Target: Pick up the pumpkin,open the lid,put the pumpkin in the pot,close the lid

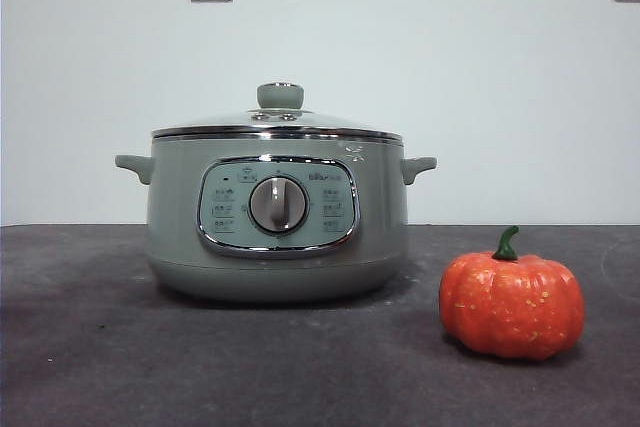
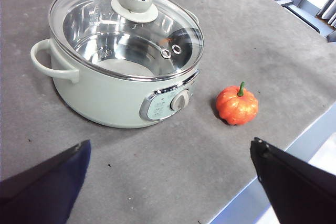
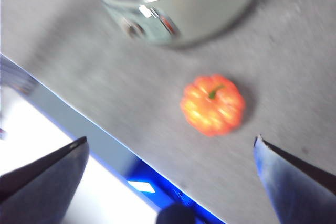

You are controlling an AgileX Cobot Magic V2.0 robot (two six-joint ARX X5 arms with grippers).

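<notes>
Clear glass lid [image 2: 126,35] with chrome rim, glossy sage pot [image 1: 276,212], matt grey tabletop [image 1: 120,357]

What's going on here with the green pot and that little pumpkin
Nothing is being handled yet. The pot sits on the dark table with its glass lid on. The pumpkin stands upright beside the pot, apart from it. Both grippers hang above the table with jaws spread wide and empty; the right gripper looks closer to the pumpkin, while the left gripper looks over both things.
</notes>
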